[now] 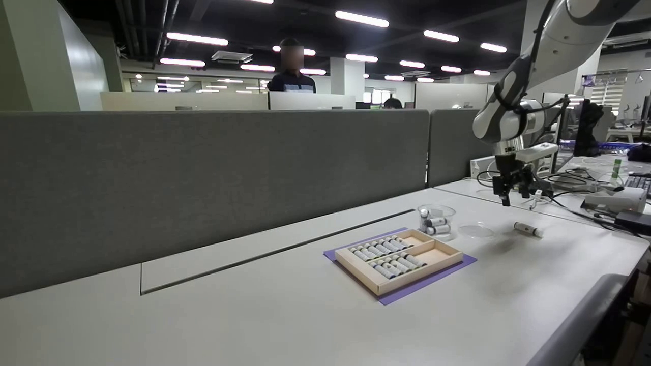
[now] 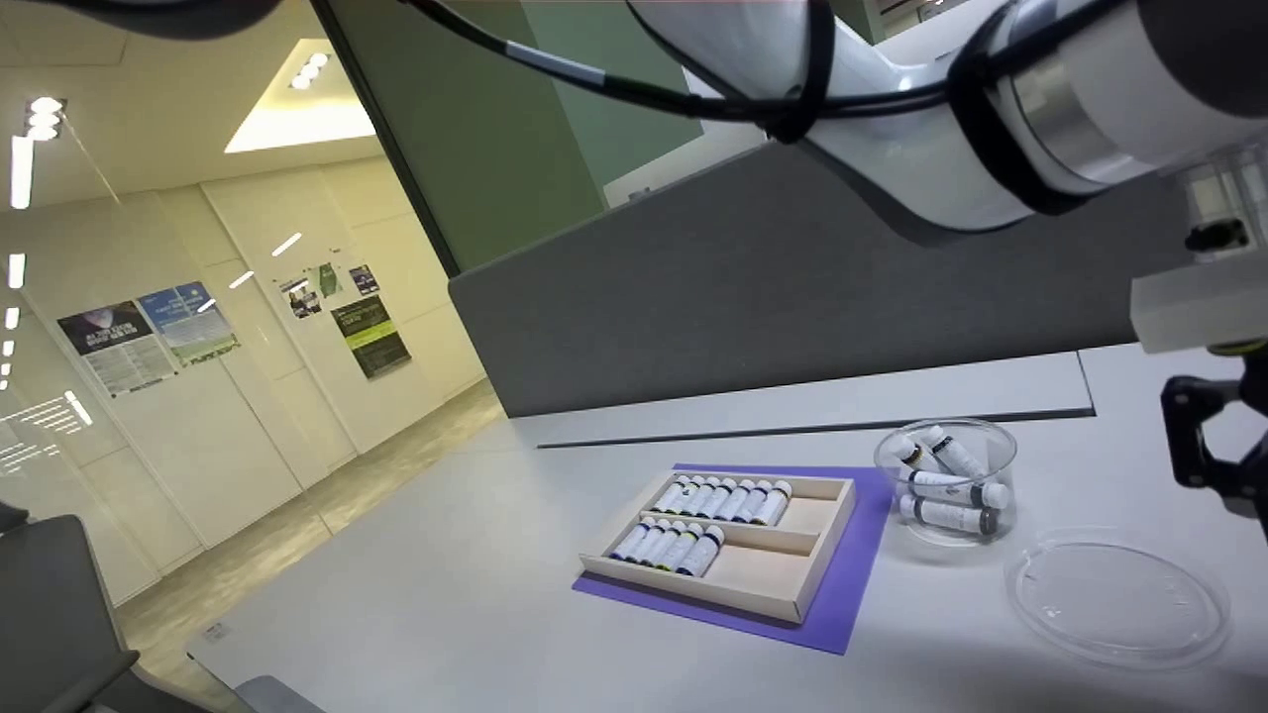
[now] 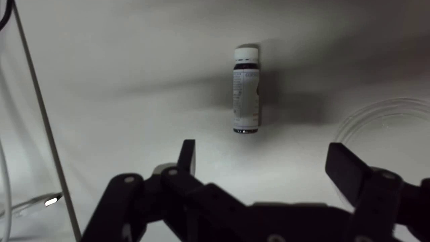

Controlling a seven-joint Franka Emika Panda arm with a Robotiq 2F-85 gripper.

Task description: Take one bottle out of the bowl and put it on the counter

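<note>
Near a cylindrical bottle [image 3: 246, 97], the gripper [image 3: 262, 151] is hovering, fingers [image 3: 346, 171] apart. A clear, round lid [image 2: 1119, 599] is lying near the bottle.

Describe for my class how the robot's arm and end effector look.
The arm is white and rounded, with grey sections, a black cable with a pale band, and black straps. The end effector is black, with jointed links and two blocky fingers.
</note>
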